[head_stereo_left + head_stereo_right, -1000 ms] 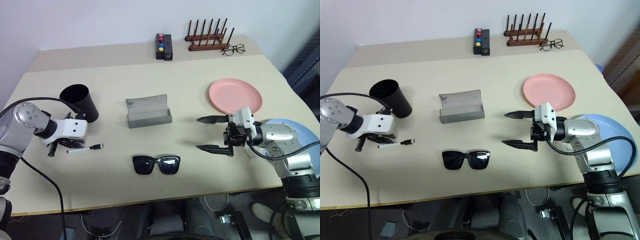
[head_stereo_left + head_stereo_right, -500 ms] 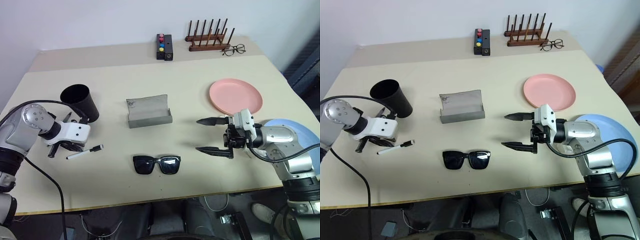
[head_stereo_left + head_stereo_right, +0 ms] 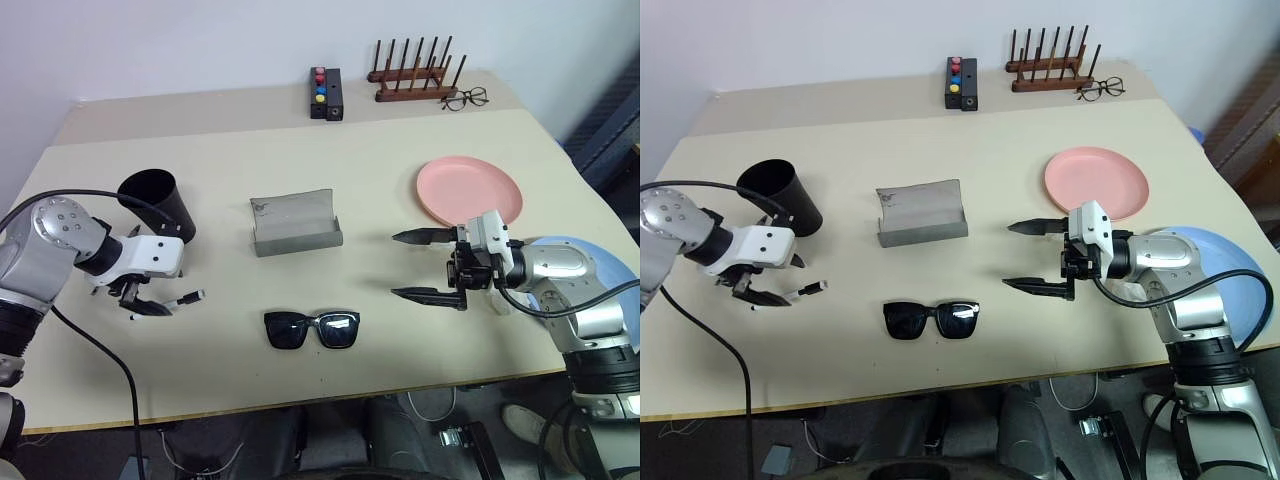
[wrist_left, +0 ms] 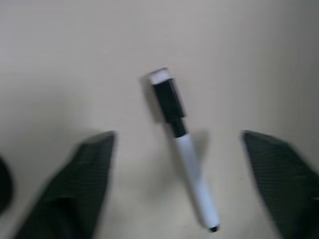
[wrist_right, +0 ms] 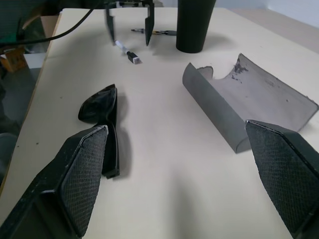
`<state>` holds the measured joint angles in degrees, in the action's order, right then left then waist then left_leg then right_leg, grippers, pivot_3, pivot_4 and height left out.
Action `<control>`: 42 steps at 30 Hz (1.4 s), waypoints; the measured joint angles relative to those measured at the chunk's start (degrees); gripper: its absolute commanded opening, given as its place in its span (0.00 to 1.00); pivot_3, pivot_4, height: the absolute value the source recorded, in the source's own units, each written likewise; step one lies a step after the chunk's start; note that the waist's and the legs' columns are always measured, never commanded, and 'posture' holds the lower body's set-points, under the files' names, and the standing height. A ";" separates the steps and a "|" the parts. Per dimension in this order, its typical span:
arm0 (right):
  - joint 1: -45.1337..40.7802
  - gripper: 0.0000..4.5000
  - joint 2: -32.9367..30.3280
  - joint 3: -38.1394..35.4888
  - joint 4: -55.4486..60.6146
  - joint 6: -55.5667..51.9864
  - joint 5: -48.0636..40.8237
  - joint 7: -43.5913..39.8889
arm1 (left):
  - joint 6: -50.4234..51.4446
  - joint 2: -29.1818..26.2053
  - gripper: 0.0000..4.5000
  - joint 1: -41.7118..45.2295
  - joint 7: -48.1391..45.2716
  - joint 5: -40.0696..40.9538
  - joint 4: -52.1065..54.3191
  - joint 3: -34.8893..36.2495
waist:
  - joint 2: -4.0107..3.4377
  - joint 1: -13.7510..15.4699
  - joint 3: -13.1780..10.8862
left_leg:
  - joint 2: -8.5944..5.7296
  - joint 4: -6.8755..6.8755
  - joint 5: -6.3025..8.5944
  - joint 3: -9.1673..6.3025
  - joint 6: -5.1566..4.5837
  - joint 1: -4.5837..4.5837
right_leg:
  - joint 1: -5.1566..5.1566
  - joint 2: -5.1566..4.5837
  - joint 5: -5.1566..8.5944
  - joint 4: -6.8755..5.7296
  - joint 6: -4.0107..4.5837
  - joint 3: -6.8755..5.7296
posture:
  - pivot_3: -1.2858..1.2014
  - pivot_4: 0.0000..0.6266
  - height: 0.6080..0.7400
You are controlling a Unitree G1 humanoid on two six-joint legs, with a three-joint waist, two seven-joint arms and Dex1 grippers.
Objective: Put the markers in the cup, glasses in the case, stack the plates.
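Note:
A white marker with a black cap (image 4: 178, 142) lies flat on the table, between the fingers of my open left gripper (image 3: 146, 298), which points down over its white end. A dark marker (image 5: 155, 32) lies beside the black cup (image 3: 158, 203). The grey case (image 3: 296, 225) stands open at mid-table. In front of it lie the black sunglasses (image 3: 312, 329). My right gripper (image 3: 396, 266) hovers open and empty to their right, pointing left. The pink plate (image 3: 470, 190) sits behind my right arm and the blue plate (image 3: 1235, 255) partly under it.
At the table's far edge are a wooden peg rack (image 3: 412, 72), wire-framed spectacles (image 3: 467, 98) and a black box with coloured buttons (image 3: 327, 93). Bare tabletop lies between the case and the pink plate.
My left gripper has opened and shifted right, so its fingers now straddle the white marker. The right arm has not moved.

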<state>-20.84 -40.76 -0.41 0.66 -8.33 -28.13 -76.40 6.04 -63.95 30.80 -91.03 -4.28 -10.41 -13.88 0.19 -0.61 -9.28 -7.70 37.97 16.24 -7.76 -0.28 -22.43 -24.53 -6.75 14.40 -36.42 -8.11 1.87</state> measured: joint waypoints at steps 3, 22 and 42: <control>-0.29 1.00 0.28 0.13 -0.36 0.12 0.31 -0.19 | 1.20 -2.51 0.99 -2.18 -0.44 1.07 2.81 0.21 | 0.00 -0.13 0.00 | 0.00 -0.01 0.01 0.00 -0.01 0.00 | -0.01 0.00 0.00 0.01 0.00 0.00 | 0.52 0.24 1.00; -0.36 1.00 0.58 0.19 1.10 -1.46 0.33 0.64 | 10.15 -3.87 0.99 -7.99 7.54 -6.36 7.27 -0.69 | -0.03 0.06 0.00 | 0.00 -0.02 0.02 0.00 -0.03 0.01 | 0.01 -0.01 0.00 -0.01 0.00 0.00 | 0.52 0.24 1.00; 1.65 1.00 0.05 0.05 1.46 -1.82 -0.51 -2.28 | 14.37 -2.79 0.94 -8.10 7.83 -7.12 9.40 -0.97 | -0.20 0.21 0.10 | -0.01 -0.01 0.14 0.00 -0.24 0.05 | 0.05 -0.02 0.00 -0.04 0.00 0.00 | 0.52 0.24 1.00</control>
<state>-19.19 -40.70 -0.35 2.12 -10.16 -28.64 -78.68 20.42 -66.73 22.70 -83.19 -11.40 -1.01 -14.85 -0.01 -0.40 -9.18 -7.71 37.96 16.38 -7.76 -0.53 -22.39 -24.48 -6.77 14.40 -36.45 -8.11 1.87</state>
